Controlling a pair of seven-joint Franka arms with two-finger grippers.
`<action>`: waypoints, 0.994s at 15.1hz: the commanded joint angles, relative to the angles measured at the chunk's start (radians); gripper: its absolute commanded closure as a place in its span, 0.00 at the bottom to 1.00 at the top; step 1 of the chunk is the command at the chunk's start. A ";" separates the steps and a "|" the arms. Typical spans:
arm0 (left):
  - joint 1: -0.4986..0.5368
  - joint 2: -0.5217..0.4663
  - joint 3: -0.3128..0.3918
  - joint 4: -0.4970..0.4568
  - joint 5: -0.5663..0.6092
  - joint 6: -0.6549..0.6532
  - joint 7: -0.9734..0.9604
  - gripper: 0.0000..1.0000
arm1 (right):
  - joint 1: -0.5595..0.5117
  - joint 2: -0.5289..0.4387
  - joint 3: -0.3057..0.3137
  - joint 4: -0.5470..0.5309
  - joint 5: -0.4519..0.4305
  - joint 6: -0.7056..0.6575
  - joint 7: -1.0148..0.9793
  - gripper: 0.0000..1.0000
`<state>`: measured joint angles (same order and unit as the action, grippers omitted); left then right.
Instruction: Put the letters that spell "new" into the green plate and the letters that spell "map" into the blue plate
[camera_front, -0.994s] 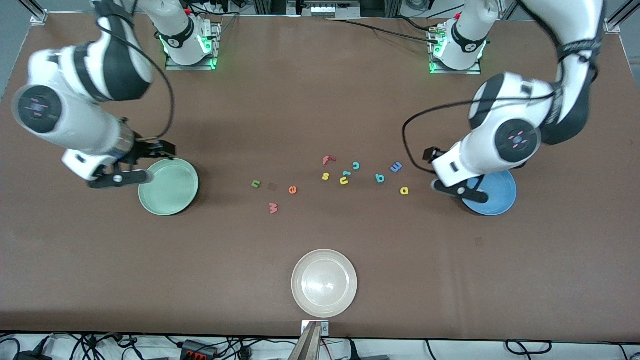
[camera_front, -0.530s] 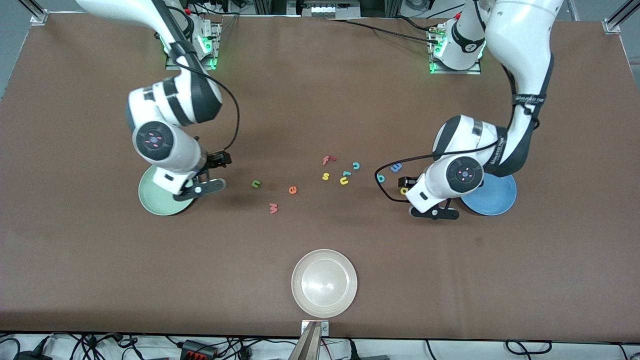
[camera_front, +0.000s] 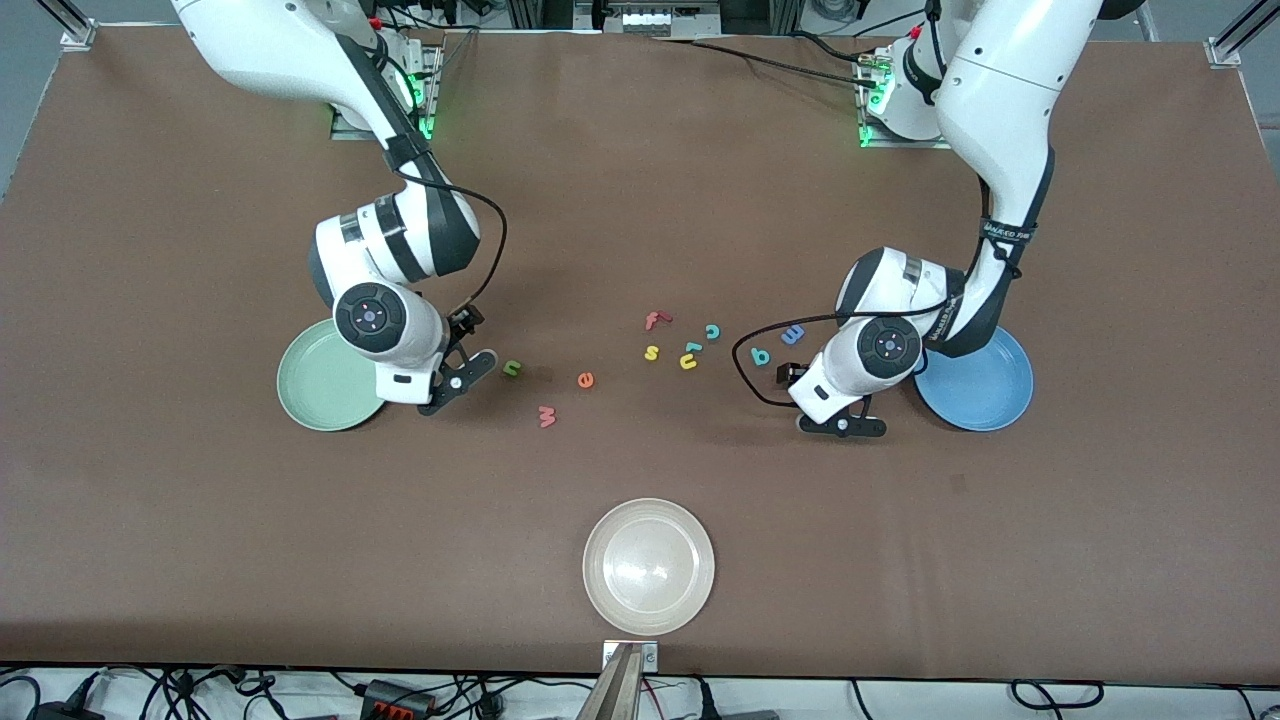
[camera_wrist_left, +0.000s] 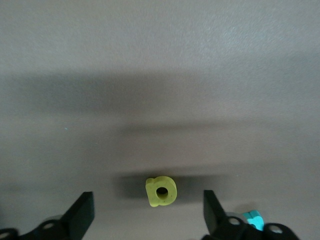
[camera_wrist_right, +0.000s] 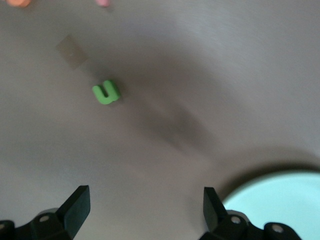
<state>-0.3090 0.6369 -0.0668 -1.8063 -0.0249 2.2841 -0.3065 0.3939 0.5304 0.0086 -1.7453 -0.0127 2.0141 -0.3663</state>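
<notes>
yellow "a" (camera_wrist_left: 161, 191) lies flat on the table (camera_front: 640, 200) beside the blue plate (camera_front: 990, 395) — the left gripper (camera_wrist_left: 148, 214) straddles it, fingers spread, gripping nothing; olive "n" (camera_wrist_right: 106, 92) sits near the green plate (camera_front: 315, 390), right gripper (camera_wrist_right: 145, 210) wide open and empty nearby

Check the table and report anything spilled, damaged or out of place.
Nothing stands out. The foam letters lie scattered flat on the table, as expected before sorting. The green plate, blue plate and cream plate sit upright and empty. One small darker patch marks the cloth.
</notes>
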 joint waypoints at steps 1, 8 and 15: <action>-0.024 -0.022 0.008 -0.041 -0.007 0.046 -0.009 0.34 | 0.002 0.036 0.033 0.017 0.028 0.021 -0.062 0.00; -0.032 -0.003 0.008 -0.039 -0.006 0.069 -0.009 0.63 | 0.045 0.105 0.033 0.017 0.027 0.184 -0.065 0.17; -0.010 -0.075 0.024 -0.003 -0.003 -0.082 0.015 0.88 | 0.060 0.132 0.033 0.017 0.017 0.236 -0.066 0.38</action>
<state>-0.3261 0.6241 -0.0603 -1.8257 -0.0249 2.3065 -0.3077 0.4470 0.6595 0.0413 -1.7415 -0.0030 2.2367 -0.4101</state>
